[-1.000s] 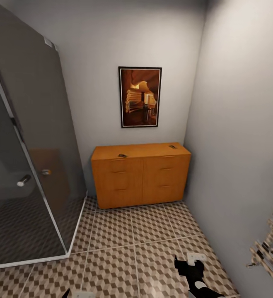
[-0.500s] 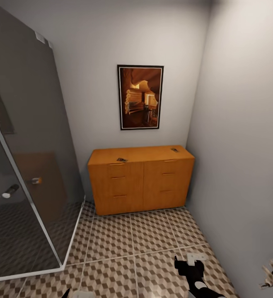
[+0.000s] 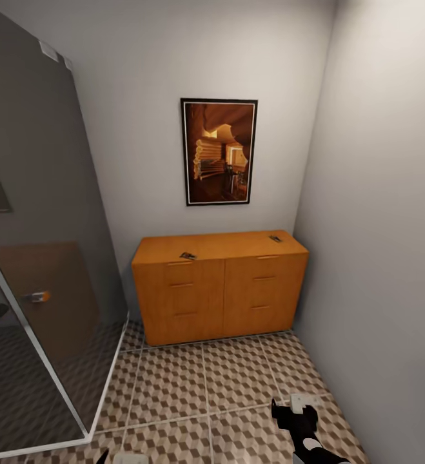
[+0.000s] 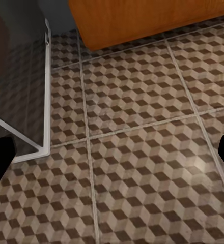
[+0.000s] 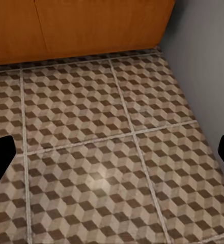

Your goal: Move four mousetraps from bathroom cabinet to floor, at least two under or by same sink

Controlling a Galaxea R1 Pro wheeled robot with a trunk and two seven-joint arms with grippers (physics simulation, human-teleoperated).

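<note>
We are facing the cabinet (image 3: 220, 283) at twelve o'clock in the bathroom corner

We are seeing two mousetraps on its flat top: one (image 3: 187, 256) at the front edge toward eleven o'clock, another (image 3: 275, 238) near the back toward one o'clock. The patterned bathroom floor (image 3: 193, 386) is lying between us and it. Our left gripper (image 4: 112, 157) and right gripper (image 5: 112, 157) are hanging over bare tiles, fingers spread wide, grasping nothing. A glass shower screen (image 3: 38, 258) is standing at nine o'clock, a framed picture (image 3: 218, 151) hanging above the cabinet

My head camera has closed in: the cabinet (image 3: 220, 287) looks larger, the wall rack at the right edge is gone, less shower glass (image 3: 38, 258) shows.
</note>
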